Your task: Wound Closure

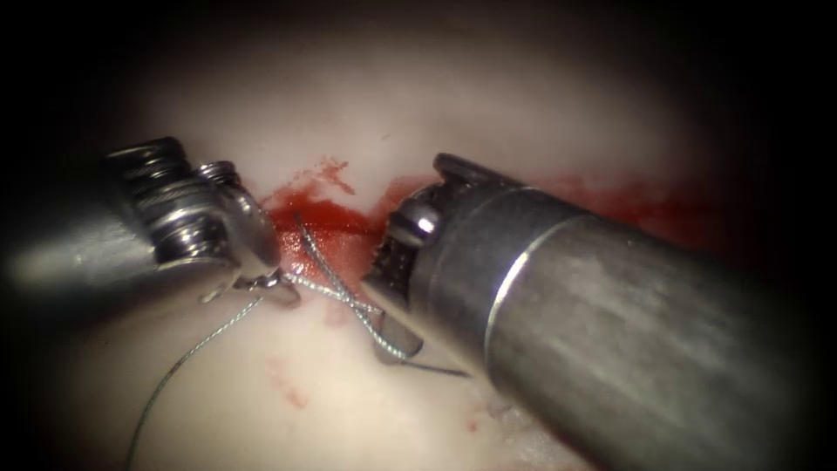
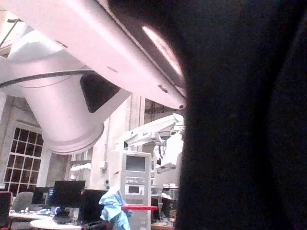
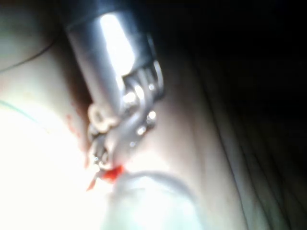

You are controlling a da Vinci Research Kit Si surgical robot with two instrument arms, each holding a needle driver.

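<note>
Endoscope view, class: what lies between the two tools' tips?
Crossing strands of thread over the red fluid on the tissue, between left tool and right tool.

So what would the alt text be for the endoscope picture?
The left pincer is shut on thread beside a cut wet with red fluid in pale tissue. The right pincer, open, rests at the crossing strands right of the cut.

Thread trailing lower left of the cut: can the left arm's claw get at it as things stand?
Probably yes: the left claw sits right at the thread, seemingly already shut on it; nothing lies between, and the right claw is on the cut's right.
</note>
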